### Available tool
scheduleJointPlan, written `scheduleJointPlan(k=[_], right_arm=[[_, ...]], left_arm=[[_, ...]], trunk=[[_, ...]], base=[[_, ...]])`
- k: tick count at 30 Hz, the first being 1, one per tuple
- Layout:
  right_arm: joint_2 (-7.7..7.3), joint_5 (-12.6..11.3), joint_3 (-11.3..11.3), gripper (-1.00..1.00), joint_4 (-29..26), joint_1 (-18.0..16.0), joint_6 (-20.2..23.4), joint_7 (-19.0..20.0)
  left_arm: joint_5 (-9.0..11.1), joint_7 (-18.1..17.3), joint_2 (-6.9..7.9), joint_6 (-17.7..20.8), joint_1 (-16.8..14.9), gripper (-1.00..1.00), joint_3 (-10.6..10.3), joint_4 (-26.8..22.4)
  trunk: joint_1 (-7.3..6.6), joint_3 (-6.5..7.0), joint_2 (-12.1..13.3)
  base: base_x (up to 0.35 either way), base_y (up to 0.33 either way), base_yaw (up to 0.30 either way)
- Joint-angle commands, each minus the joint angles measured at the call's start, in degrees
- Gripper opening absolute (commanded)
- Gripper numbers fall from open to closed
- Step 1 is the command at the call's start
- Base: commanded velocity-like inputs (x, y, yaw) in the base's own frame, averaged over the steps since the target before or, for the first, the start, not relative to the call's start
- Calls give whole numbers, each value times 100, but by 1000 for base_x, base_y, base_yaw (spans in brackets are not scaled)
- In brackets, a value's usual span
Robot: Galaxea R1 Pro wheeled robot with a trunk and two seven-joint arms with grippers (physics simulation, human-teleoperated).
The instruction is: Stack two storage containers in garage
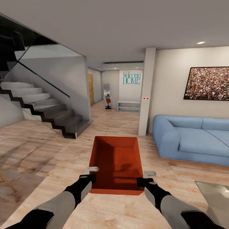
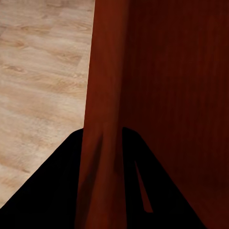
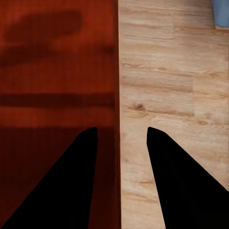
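The room is bright and evenly lit, with one round ceiling lamp [image 1: 200, 42] glowing far ahead of the right gripper [image 1: 149, 173]. Soft dark shadows lie inside the bin [image 1: 117, 165] between both grippers. The wrist views are sharp, but the fingers [image 3: 71, 186] appear pure black. The glass beside the stairs [image 1: 47, 111] reflects faintly.

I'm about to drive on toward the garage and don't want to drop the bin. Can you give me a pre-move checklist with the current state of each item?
1. Left gripper on the storage container wall: ok, fingers straddle its left wall.
2. Right gripper on the right wall: cannot tell; fingers straddle it with a gap showing.
3. Container level: ok, it looks level in the head view.
4. Container empty: ok.
5. Path ahead: ok, open wood floor between the staircase and the sofa.
6. Second container: cannot tell.
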Motion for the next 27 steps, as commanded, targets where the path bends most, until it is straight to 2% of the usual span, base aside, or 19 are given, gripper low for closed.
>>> scheduleJointPlan(k=[1,27], right_arm=[[3,-98,70,-100,10,-1,2,14],[3,-100,70,-100,10,-2,-4,12]], left_arm=[[-109,120,4,38,-2,-100,25,-32],[-109,120,4,37,-2,-100,25,-24]], trunk=[[5,-2,-4],[5,-2,-4]], base=[[322,90,0],[322,88,0]])
